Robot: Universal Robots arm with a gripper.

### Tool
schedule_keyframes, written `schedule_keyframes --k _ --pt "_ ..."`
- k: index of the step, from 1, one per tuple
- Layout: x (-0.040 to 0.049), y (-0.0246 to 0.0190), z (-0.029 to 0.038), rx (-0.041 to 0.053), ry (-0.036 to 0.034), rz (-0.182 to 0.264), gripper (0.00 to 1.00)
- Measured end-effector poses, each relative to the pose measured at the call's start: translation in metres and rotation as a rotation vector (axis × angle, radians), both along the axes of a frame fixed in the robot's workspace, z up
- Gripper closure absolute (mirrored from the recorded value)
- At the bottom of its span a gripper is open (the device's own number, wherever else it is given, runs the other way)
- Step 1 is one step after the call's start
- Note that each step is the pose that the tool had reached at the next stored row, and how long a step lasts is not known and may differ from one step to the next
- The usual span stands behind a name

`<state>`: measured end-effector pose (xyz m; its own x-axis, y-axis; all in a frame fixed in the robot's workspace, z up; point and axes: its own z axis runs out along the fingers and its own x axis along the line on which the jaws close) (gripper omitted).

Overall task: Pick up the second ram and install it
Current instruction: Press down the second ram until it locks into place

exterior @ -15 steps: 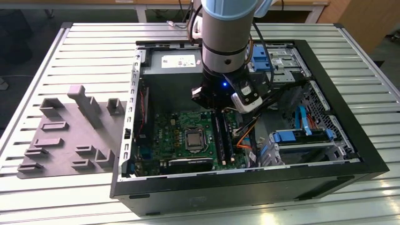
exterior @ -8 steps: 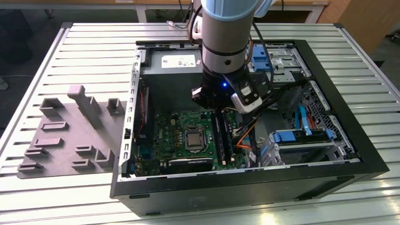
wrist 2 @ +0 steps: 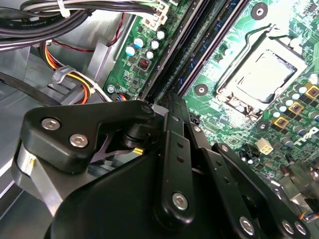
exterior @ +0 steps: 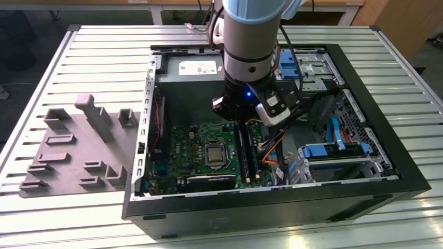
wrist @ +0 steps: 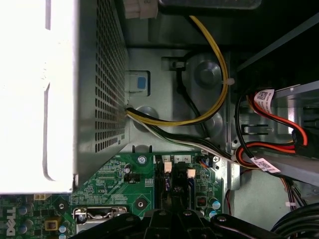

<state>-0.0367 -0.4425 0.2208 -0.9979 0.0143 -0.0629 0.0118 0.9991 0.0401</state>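
Observation:
My gripper [exterior: 237, 120] reaches down into the open computer case [exterior: 277, 205], above the far end of the long black slots [exterior: 246, 153] on the green motherboard [exterior: 197, 150]. In the second wrist view the fingers meet at the gripper tip [wrist 2: 171, 99], right on the second ram [wrist 2: 202, 55], a thin dark strip lying along the black slots. The gripper [wrist: 174, 211] sits just short of the white slot latches [wrist: 167, 169] in the first wrist view. The arm hides the ram's far end in the exterior view.
A grey power-supply box [exterior: 190, 67] stands close behind the gripper. Yellow and black cables [wrist: 209, 99] and red-orange cables [wrist: 269, 144] run beside the slots. The processor socket [wrist 2: 264, 69] is near. Blue drive cages [exterior: 332, 150] fill the case's right. A grey fixture tray [exterior: 69, 155] lies outside.

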Motion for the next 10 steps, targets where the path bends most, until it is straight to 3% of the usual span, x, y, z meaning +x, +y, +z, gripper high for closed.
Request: schedule_keyframes --k 10 --pt "0.0000 0.0000 -0.0023 0.0000 0.0000 0.000 0.89"
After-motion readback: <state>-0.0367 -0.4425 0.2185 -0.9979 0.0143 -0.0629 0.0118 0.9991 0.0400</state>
